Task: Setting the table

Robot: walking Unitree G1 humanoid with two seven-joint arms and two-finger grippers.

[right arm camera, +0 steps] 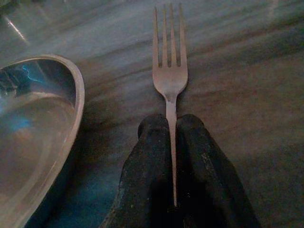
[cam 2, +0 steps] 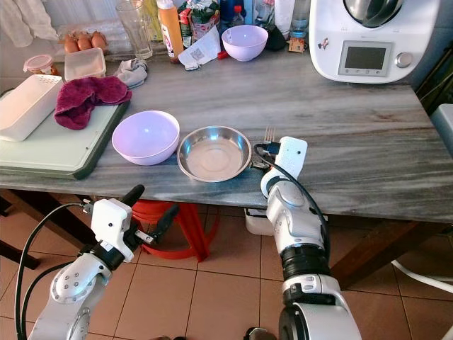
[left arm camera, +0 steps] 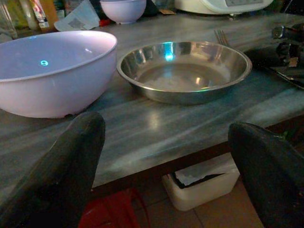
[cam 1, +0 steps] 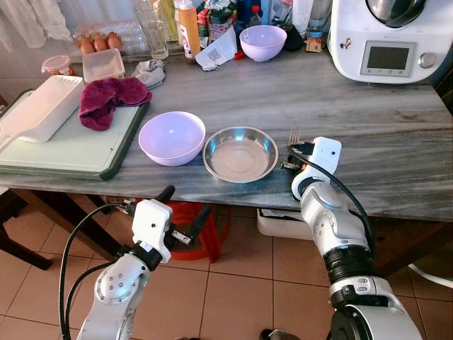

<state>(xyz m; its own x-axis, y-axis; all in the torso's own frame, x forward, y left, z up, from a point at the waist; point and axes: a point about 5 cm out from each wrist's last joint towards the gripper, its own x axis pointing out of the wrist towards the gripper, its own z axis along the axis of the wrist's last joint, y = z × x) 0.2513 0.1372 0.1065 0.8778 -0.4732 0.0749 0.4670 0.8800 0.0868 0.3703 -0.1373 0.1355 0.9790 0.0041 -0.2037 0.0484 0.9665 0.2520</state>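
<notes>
While the right claw point(right arm camera: 171, 142) pinches the handle of a thin silver metal fork point(right arm camera: 169, 78), the fork lies flat on the grey marbled worktop point(cam 1: 368, 127) just right of the round shallow steel dish point(cam 1: 240, 153). A pale lilac plastic bowl point(cam 1: 171, 137) sits left of the dish. The left claw point(cam 1: 182, 210) hangs spread apart just off the worktop's edge, in front of the bowl.

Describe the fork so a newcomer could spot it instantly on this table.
On the grey marble-look table, find the round stainless steel dish near the front edge beside the lilac plastic bowl. Just right of that dish lies the silver four-tined metal fork, tines pointing away, its handle pinched in the right gripper.
</notes>
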